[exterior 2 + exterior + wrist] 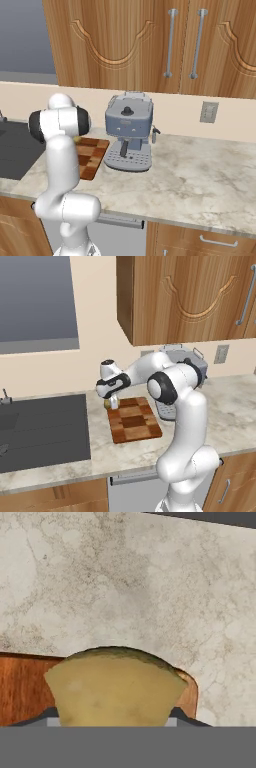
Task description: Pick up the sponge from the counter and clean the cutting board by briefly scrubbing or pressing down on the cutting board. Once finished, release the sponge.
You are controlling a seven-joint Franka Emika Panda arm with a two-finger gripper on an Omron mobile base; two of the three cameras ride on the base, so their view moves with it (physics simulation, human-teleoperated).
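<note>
The gripper [113, 402] grips the sponge [116, 687] by its pinched sides, a sound hold for a block that looks light and squashy, just above the cutting board's [134, 419] far corner, with the counter [125, 582] beyond.

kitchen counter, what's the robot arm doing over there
The white arm's gripper holds a small tan-yellow sponge low over the far left corner of the checkered wooden cutting board, which lies on the beige marbled counter. The hand view shows the sponge pinched between the fingers with the board's corner just beneath it. I can't tell whether it is touching the board yet. A grey coffee machine stands beside the board.
</note>
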